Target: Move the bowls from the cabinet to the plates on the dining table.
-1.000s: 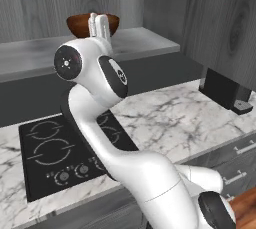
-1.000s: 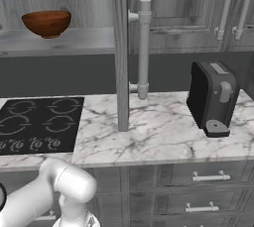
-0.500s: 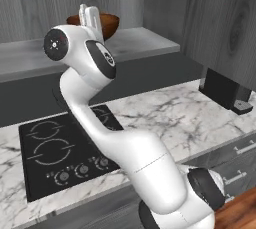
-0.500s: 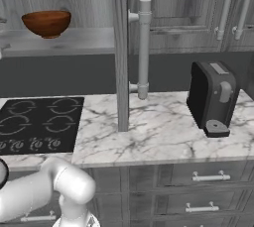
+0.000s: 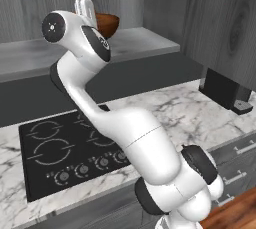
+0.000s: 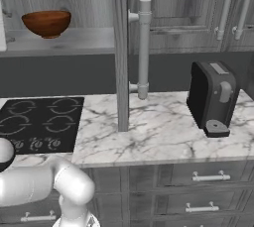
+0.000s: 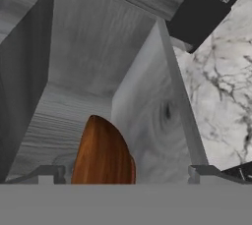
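The brown bowl [image 6: 46, 23] sits on the open cabinet's shelf [image 6: 74, 40], toward its left end, above the black cooktop [image 6: 42, 123]. The gripper [image 7: 125, 172] hangs just before the bowl with its jaws spread wide, gripping nothing, the bowl still beyond the fingertips [image 7: 49, 172]. Right of the cooktop runs marble counter [image 6: 154, 137], with a dark coffee machine [image 6: 212, 97] near its right end.

At the upper left of your right base view, one of the bowls, the reddish-brown wooden bowl [image 6: 46, 23], sits upright on the open cabinet's shelf [image 6: 74, 40]. In your left base view it peeks out top centre behind the arm. In your hand view it sits bottom centre, appearing turned sideways.
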Tool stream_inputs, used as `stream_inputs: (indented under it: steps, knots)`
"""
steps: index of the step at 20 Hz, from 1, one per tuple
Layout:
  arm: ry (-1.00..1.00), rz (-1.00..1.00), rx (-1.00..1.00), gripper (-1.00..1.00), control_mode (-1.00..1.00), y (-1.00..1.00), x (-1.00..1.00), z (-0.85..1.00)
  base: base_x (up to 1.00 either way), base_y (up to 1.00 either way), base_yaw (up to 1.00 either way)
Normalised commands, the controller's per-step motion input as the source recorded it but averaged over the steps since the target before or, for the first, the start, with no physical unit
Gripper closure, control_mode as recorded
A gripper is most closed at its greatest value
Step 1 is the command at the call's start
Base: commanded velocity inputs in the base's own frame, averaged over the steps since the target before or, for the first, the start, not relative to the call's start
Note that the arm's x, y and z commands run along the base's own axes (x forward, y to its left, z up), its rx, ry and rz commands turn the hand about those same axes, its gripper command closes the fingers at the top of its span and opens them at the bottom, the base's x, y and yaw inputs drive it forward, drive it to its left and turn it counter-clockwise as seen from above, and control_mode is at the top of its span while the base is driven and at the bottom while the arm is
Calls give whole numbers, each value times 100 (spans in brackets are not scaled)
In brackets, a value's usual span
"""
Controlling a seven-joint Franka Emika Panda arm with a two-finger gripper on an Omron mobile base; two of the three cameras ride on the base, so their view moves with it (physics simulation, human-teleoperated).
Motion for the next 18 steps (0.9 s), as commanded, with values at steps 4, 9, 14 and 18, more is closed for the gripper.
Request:
stream_inputs:
  steps: [4, 9, 14, 18]
  knots:
    - [0, -2, 7, -100, -100, 24, 40, 0, 0, 0, 0]
    - [0, -2, 7, -100, -100, 21, 37, -1, 0, 0, 0]
    - [0, -2, 6, -100, -100, 14, 29, -8, 0, 0, 0]
    - [-3, -1, 5, -100, -100, 5, 20, -16, 0, 0, 0]
